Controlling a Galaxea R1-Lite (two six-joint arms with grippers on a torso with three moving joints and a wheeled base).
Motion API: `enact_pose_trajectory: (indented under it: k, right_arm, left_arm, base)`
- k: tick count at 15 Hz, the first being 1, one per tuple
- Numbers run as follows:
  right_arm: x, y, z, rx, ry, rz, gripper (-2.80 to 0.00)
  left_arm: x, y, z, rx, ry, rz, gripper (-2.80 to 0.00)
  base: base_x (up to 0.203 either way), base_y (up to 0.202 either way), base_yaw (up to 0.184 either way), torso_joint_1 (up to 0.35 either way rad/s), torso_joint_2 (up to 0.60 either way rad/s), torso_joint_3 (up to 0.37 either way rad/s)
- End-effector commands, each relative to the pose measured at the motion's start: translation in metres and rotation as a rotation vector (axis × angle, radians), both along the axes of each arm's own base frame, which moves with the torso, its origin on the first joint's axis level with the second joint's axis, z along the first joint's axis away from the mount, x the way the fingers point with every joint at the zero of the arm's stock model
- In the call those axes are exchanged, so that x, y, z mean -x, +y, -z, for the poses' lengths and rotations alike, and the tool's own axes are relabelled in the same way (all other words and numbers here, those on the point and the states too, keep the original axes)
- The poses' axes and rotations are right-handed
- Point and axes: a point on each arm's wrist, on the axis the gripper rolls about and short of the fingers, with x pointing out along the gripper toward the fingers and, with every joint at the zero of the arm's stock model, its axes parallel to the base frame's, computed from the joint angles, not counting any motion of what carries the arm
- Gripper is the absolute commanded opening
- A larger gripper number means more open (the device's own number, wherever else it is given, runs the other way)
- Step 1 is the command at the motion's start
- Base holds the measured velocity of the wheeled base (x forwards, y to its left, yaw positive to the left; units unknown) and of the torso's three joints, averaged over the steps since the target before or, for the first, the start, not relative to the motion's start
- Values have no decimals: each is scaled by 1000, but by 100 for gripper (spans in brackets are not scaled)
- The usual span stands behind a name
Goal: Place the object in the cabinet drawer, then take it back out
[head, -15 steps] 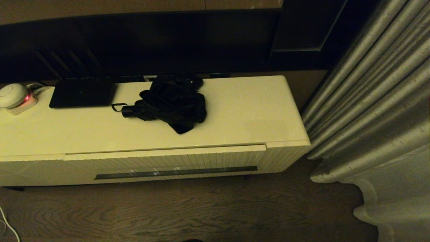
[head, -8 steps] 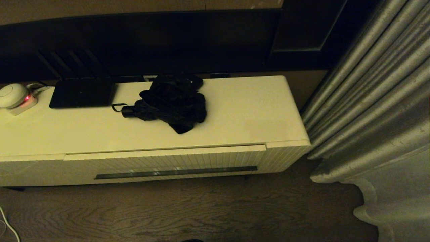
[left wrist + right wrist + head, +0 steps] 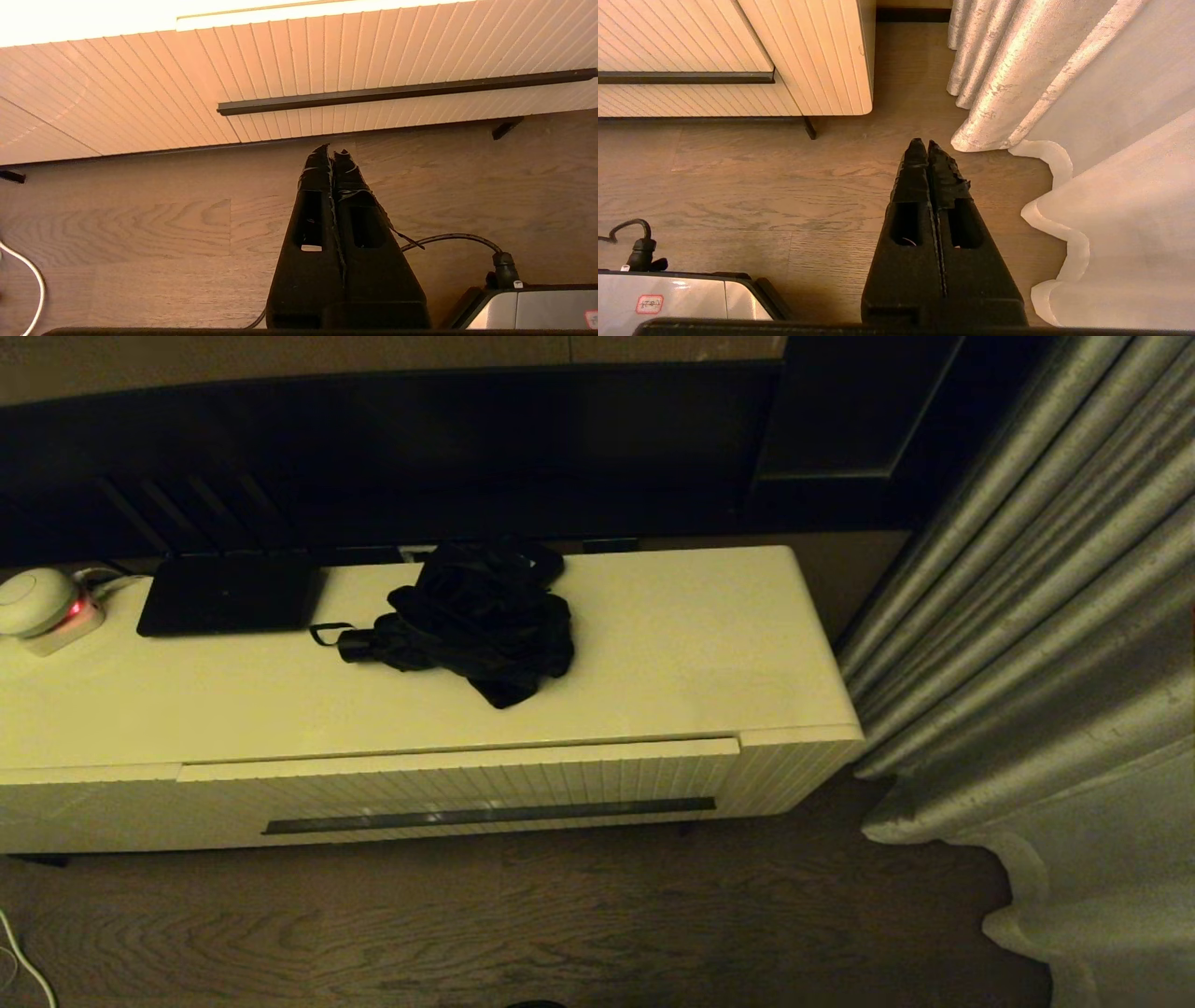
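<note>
A black folding umbrella (image 3: 476,621) lies in a loose bunch on top of the cream cabinet (image 3: 672,644), its short handle and wrist loop (image 3: 329,635) pointing left. The ribbed cabinet drawer (image 3: 448,784) below it is pushed in; its long dark bar handle (image 3: 485,815) also shows in the left wrist view as a handle (image 3: 402,91). My left gripper (image 3: 331,151) hangs low over the wooden floor in front of the drawer, shut and empty. My right gripper (image 3: 923,143) is also shut and empty, low over the floor near the cabinet's right corner (image 3: 859,60). Neither arm shows in the head view.
A flat black device (image 3: 229,595) and a white round gadget with a red light (image 3: 42,602) sit on the cabinet's left part. A grey curtain (image 3: 1036,616) hangs at the right, its hem on the floor (image 3: 1045,154). The robot's base with a cable (image 3: 502,275) is beneath the arms.
</note>
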Motion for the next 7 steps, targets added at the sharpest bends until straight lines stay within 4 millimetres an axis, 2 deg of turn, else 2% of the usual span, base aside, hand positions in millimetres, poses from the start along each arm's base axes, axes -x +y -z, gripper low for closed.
enact_pose_trajectory:
  k: [1, 7]
  right_arm:
    - [0, 0, 0, 1, 0, -1, -280]
    - [0, 0, 0, -2, 1, 1, -280]
  left_arm:
    - [0, 0, 0, -1, 2, 0, -280]
    - [0, 0, 0, -1, 2, 0, -280]
  base:
    - [0, 0, 0, 0, 0, 0]
    - [0, 0, 0, 0, 0, 0]
